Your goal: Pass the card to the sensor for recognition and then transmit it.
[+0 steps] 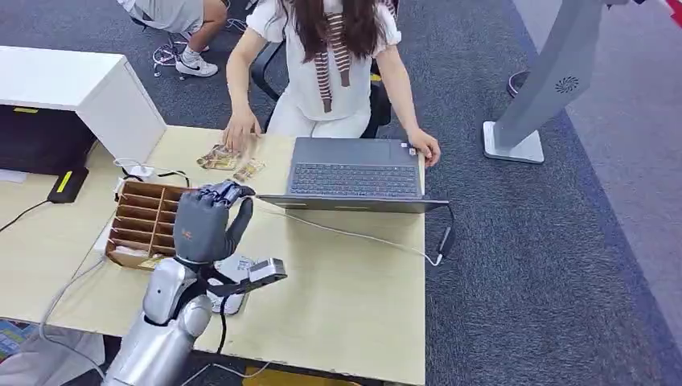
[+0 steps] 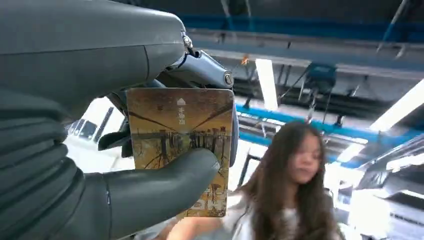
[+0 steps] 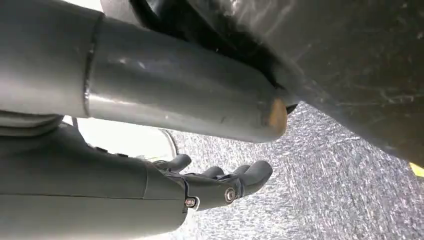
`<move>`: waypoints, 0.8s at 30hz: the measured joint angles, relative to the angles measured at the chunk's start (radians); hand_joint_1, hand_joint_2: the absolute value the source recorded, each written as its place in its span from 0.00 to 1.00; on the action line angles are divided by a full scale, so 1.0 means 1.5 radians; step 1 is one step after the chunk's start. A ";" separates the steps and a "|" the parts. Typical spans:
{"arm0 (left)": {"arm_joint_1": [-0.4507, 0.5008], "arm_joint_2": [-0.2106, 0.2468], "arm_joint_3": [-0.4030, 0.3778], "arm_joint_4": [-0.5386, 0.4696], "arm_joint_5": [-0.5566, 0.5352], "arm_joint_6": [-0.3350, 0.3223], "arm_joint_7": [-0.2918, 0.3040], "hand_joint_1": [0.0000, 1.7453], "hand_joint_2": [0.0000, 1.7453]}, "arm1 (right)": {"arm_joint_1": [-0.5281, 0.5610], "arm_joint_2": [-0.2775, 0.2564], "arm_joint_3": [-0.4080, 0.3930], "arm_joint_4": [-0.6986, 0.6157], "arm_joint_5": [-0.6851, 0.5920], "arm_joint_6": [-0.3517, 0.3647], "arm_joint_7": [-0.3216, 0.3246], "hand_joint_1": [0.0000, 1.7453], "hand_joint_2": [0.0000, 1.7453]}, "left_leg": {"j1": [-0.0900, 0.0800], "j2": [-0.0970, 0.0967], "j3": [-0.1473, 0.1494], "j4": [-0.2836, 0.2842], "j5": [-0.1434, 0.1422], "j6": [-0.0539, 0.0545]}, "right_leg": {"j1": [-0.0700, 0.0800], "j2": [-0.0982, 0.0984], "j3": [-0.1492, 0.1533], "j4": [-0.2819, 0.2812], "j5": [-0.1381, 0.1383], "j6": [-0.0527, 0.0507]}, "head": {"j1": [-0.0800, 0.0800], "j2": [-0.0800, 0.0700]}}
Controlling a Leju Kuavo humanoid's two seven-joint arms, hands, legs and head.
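Golden-brown card (image 2: 180, 145) pinched between thumb and fingers of the left hand (image 1: 207, 221), raised above the wooden table (image 1: 354, 289) beside a compartment box (image 1: 145, 221), person (image 1: 330, 64) seated behind an open laptop (image 1: 354, 173), right hand (image 3: 215, 182) hanging over grey carpet, fingers loosely apart, holding nothing

Even bright overhead light, soft shadows on desk (image 1: 354, 289). Left wrist view: ceiling strips glaring, person (image 2: 295, 185) blurred. Right wrist view bright, close parts soft.
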 joint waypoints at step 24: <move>-0.427 -0.055 -0.012 0.399 -0.083 -0.051 0.175 1.00 1.00 | -0.014 0.000 0.061 0.000 0.017 0.047 -0.008 0.00 0.00 | 0.000 0.000 0.000 0.000 0.002 0.000 | 0.000 0.001 0.000 0.000 0.002 0.000 | 0.000 0.000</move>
